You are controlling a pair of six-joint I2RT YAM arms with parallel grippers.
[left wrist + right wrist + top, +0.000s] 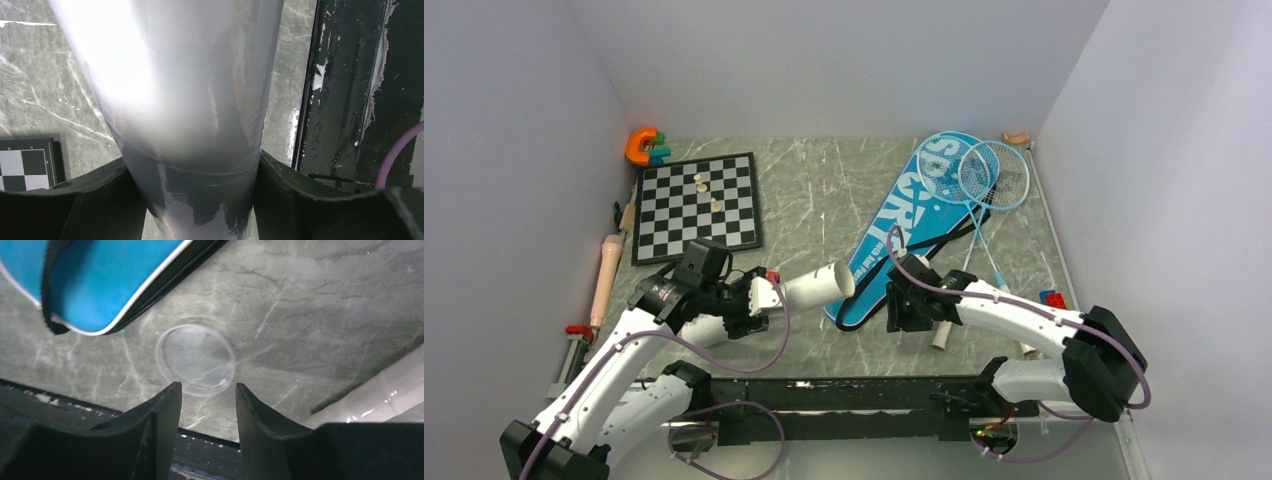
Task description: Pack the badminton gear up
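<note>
My left gripper (767, 297) is shut on the long pale-grey tube (816, 284) and holds it off the table, with its open end pointing right toward the blue "SPORT" bag (902, 228). In the left wrist view the tube (190, 100) fills the gap between the fingers (295, 195). My right gripper (911, 308) is open and empty over the table beside the bag's near end. Its fingertips (167, 397) stand just short of a clear round lid (195, 359) lying flat on the table beside the bag (95, 280). Two light-blue rackets (986, 175) lie across the bag's far end. Two small white chess pieces (700, 183) sit on the chessboard.
The black-and-white chessboard (696, 205) lies at the far left, with an orange and green toy (644, 147) behind it. A wooden rolling pin (607, 272) lies along the left wall. A white racket handle (942, 334) lies by my right gripper. Small red and blue pieces (1052, 298) sit at the right edge.
</note>
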